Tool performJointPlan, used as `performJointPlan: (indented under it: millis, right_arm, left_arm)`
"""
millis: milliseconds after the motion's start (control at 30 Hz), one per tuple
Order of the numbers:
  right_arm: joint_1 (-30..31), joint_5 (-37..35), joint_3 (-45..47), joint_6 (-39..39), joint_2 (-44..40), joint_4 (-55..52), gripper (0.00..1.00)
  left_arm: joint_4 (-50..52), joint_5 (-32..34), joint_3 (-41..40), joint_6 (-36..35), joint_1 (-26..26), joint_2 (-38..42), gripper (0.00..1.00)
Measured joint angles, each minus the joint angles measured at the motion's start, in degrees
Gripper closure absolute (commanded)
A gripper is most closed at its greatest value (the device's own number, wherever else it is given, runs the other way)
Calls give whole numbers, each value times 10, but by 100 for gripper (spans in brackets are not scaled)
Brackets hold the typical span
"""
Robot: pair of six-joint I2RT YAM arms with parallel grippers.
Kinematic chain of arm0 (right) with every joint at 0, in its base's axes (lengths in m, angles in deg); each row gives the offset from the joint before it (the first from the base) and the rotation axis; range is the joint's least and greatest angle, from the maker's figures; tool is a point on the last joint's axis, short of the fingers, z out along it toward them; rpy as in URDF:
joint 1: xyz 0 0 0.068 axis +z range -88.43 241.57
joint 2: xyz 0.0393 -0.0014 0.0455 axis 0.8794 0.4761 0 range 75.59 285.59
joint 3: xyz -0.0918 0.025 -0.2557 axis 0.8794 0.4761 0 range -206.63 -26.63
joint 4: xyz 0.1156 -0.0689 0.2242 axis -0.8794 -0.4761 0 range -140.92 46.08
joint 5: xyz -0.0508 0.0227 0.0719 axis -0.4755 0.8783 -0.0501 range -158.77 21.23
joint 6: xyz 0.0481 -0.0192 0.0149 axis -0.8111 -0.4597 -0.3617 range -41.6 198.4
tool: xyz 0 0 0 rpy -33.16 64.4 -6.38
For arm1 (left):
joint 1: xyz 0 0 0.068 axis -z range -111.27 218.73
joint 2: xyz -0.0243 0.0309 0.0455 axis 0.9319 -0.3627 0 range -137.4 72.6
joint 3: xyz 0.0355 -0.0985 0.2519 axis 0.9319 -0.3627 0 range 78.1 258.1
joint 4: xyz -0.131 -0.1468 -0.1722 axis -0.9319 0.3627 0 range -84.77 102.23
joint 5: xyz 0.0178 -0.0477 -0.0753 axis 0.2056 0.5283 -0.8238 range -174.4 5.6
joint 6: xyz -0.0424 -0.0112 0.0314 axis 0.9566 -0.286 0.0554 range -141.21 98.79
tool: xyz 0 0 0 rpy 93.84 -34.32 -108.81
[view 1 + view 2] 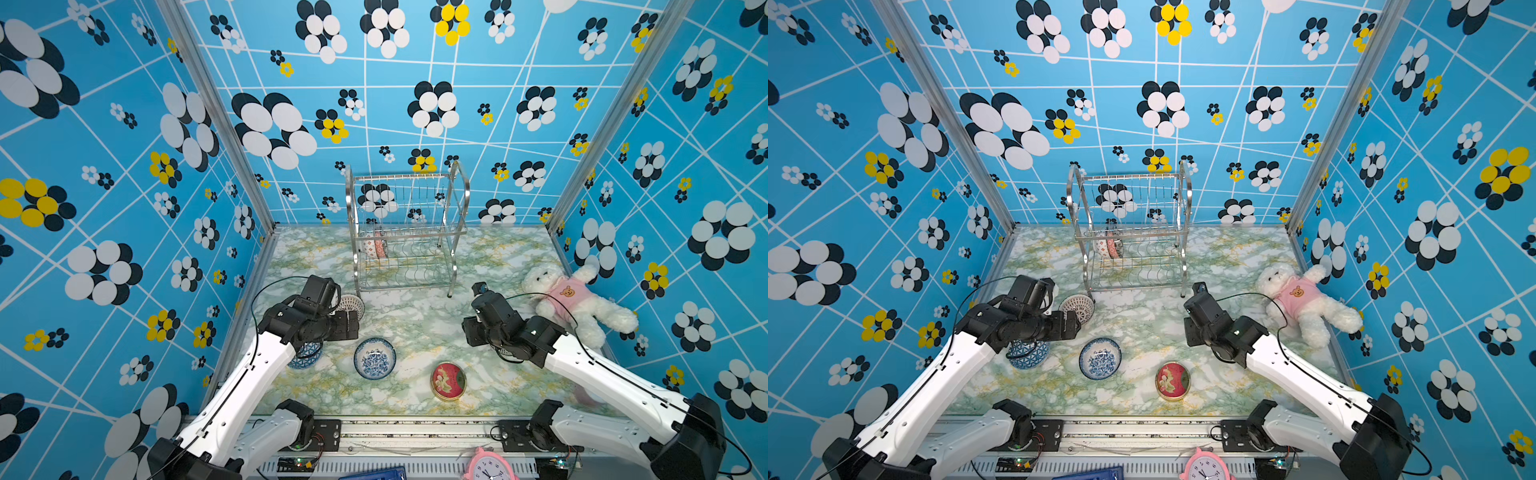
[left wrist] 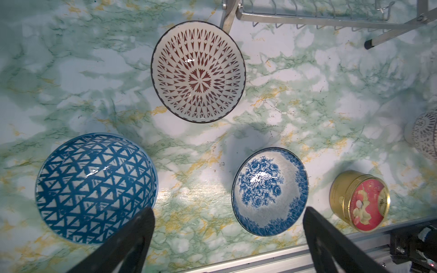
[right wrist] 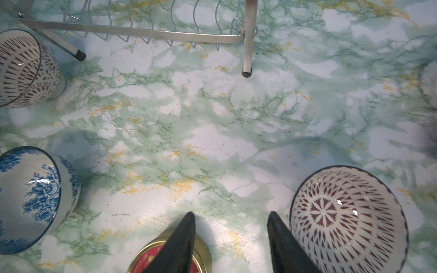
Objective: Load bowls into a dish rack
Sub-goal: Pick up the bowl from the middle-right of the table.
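Noted shiny two-tier steel wire dish rack point(image 1: 405, 232) at upper centre of both top views, at back of green-marbled tabletop point(image 1: 415, 324). Spotted white patterned bowls on edge point(image 1: 373, 246) at left end of its lower tier, count unclear. Found four more on the table: white bowl with dark radial pattern point(image 1: 353, 305) just beside rack's near-left foot, blue triangle-patterned bowl point(image 2: 94, 186) largely under left arm, blue floral bowl point(image 1: 374, 357) at lower centre, red-brown radial bowl point(image 3: 347, 219) beneath right arm. Logged flat red round tin with gold rim point(image 1: 448, 380) right of floral bowl. Saw left gripper point(image 2: 229, 210) spread wide, empty, above the table. Saw right gripper point(image 3: 231, 214) partly apart, nothing between its fingers.
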Motion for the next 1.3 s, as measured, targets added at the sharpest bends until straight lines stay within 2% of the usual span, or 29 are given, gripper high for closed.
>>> performJointPlan:
  millis: [233,400,800,967,1300]
  right_arm:
    - [0,-34,-25,-40,0,-112,49]
    - [0,-47,-25,-68,6,-154,49]
    - [0,-50,-15,-94,57,-159,50]
    - [-2,-50,-7,-94,74,-151,51]
    - [-26,-42,7,-89,117,-135,59]
  left_arm:
    - [3,-34,17,4,4,0,1]
    - [-6,-72,22,-13,21,2,1]
    - [-63,-186,22,-93,62,-2,1]
    - [-97,-219,23,-124,83,-3,1]
    - [-133,-255,56,-196,131,-36,1]
